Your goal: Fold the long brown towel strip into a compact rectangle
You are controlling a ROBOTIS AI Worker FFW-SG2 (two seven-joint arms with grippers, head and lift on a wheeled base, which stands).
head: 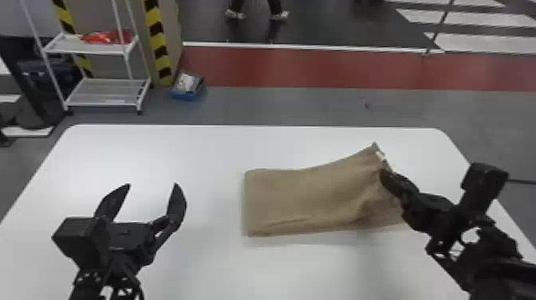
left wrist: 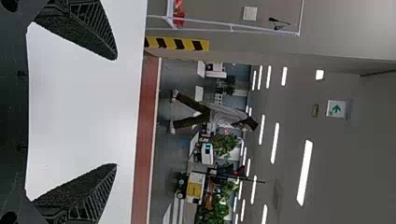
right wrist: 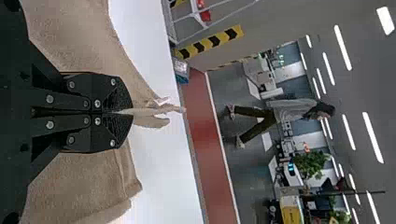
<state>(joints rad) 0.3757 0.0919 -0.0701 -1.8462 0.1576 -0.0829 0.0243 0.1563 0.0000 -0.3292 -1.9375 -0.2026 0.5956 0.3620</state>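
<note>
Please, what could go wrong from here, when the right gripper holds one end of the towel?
The right gripper pinches the towel in one bunched place, so its corners could flop and the fold may land crooked.
The left gripper stands apart from the towel, jaws open; with neither gripper holding the opposite end, a pull might drag everything.
Creases near the held end could get folded in.

Tabletop (head: 211,159) open between left gripper (head: 149,187) and brown towel strip (head: 303,195), passage available there, right gripper (head: 385,175) and raised towel end obstructing the right side
</note>
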